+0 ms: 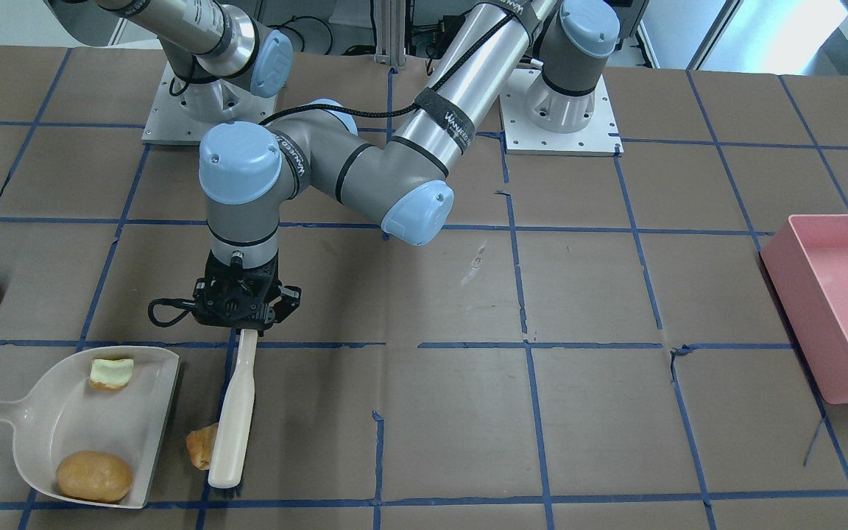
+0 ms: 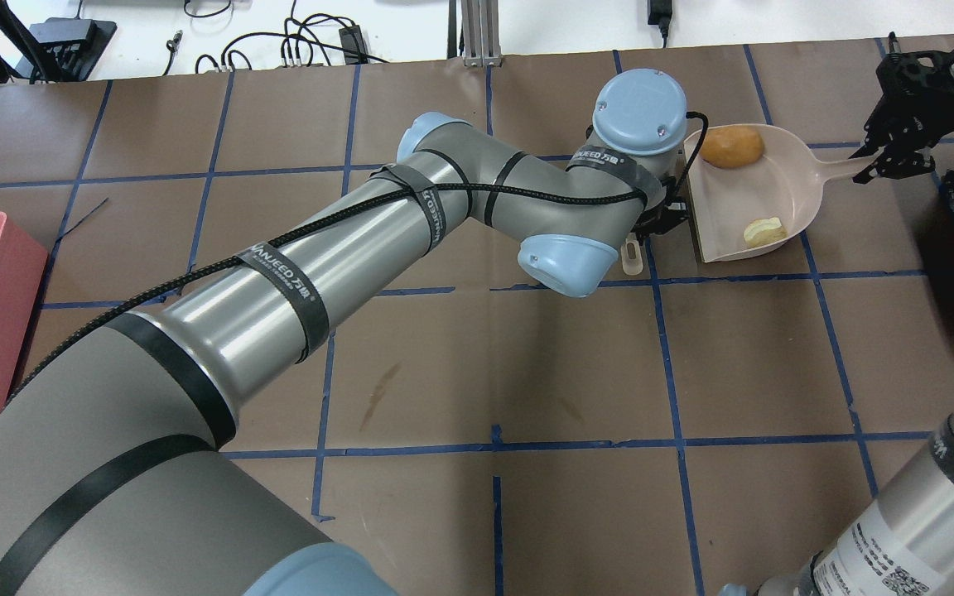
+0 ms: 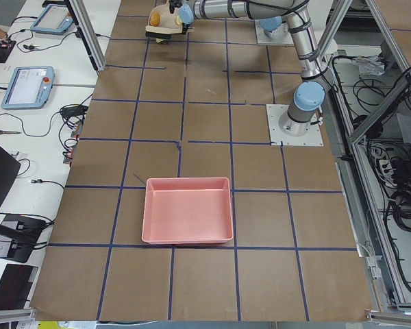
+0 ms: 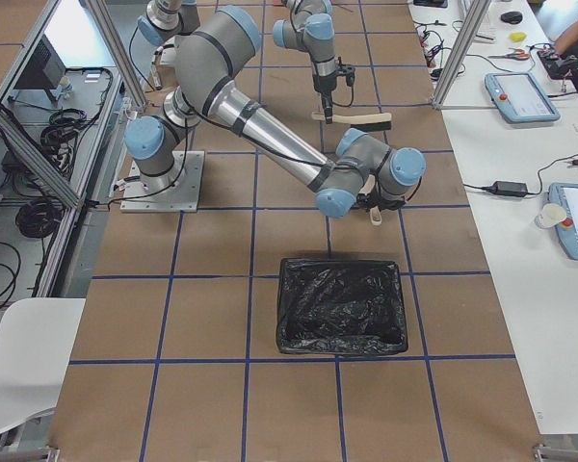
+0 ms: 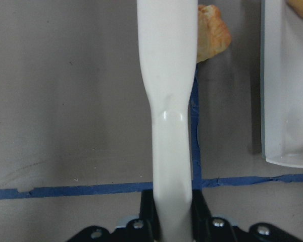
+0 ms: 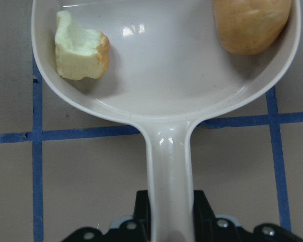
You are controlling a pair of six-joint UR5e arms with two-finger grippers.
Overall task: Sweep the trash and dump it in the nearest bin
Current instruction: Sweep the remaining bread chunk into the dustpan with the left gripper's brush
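Upper-arm strap (image 2: pixel 282 269): "WANJEED", white on black, left arm
Forearm strap (image 2: pixel 601 155): "WANJEED", same arm
Right-arm sticker (image 2: pixel 899 575): print too small to read

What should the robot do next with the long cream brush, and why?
Probably slide the long cream plastic brush, shut in the left gripper, sideways toward the beige plastic dustpan. One orange-crusted scrap lies on the brown table between brush and the pan's open edge, while the round golden-brown bun and the pale green chunk are already inside.
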